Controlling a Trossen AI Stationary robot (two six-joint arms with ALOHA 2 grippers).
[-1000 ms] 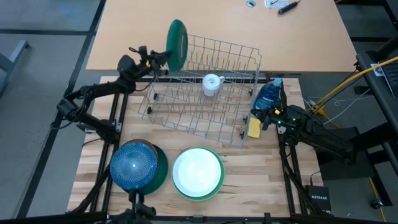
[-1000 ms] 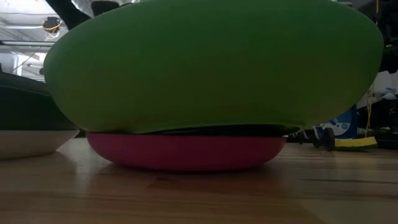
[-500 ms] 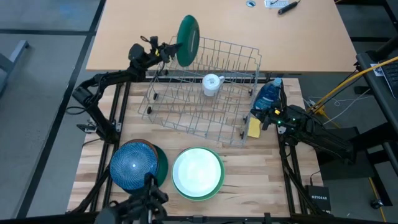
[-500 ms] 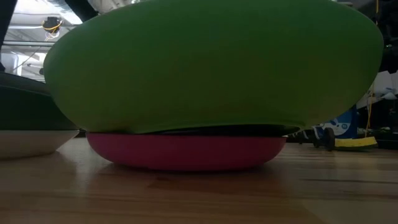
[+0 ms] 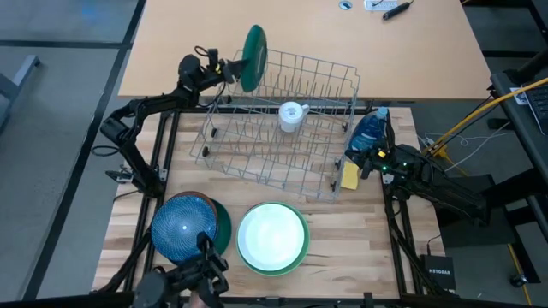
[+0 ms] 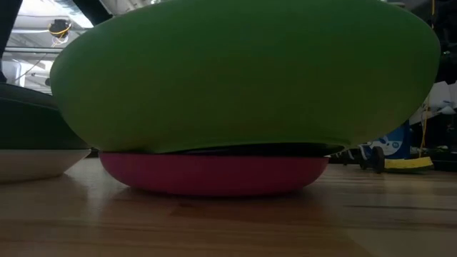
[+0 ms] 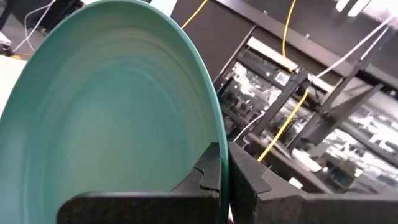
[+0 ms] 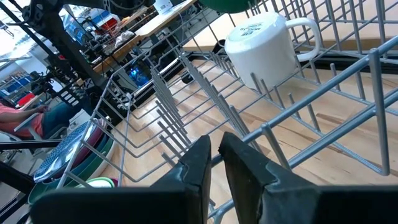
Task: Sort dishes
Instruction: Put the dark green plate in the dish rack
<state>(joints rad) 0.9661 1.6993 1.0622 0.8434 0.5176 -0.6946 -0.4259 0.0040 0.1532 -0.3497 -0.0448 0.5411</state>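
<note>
A small black box [image 5: 437,275] is lying on the table at its near right corner, showing white lettering that reads "NETGEAR". The upturned white ceramic mug [image 8: 262,45] in the wire rack is bearing dark print on its base, too small to read.

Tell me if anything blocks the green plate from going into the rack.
Nothing visible does. The left gripper holds the green plate upright at the rack's far left corner. The tines below look empty; the white mug sits farther right, clear of it.
</note>
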